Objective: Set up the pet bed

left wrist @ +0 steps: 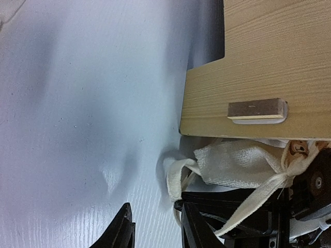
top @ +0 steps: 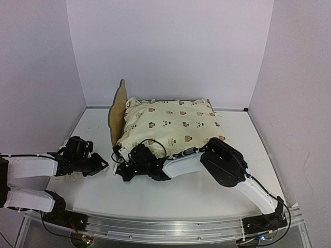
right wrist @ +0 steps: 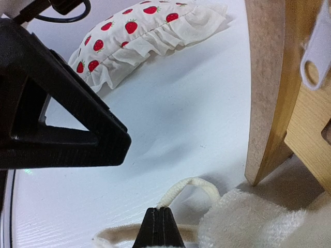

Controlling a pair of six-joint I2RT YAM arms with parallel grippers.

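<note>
Currently the pet bed [top: 117, 111] stands mid-table under the cushion [top: 170, 124]; our right gripper [right wrist: 158, 227] pinches a tie [right wrist: 189, 185]; left gripper [left wrist: 156, 214] stands parted, empty; we judge a hard pull could drag the bed askew.

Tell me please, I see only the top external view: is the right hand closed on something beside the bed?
Observer: Yes. The right wrist view shows the right hand shut, with a cream tie looping out from its tips.
Operator: And the other one?
Observer: Its wrist view shows the left hand open, only bare table in the gap.
Operator: Anything else lying around?
Observer: A strawberry pillow lies on the table, apart from the pet bed.
</note>
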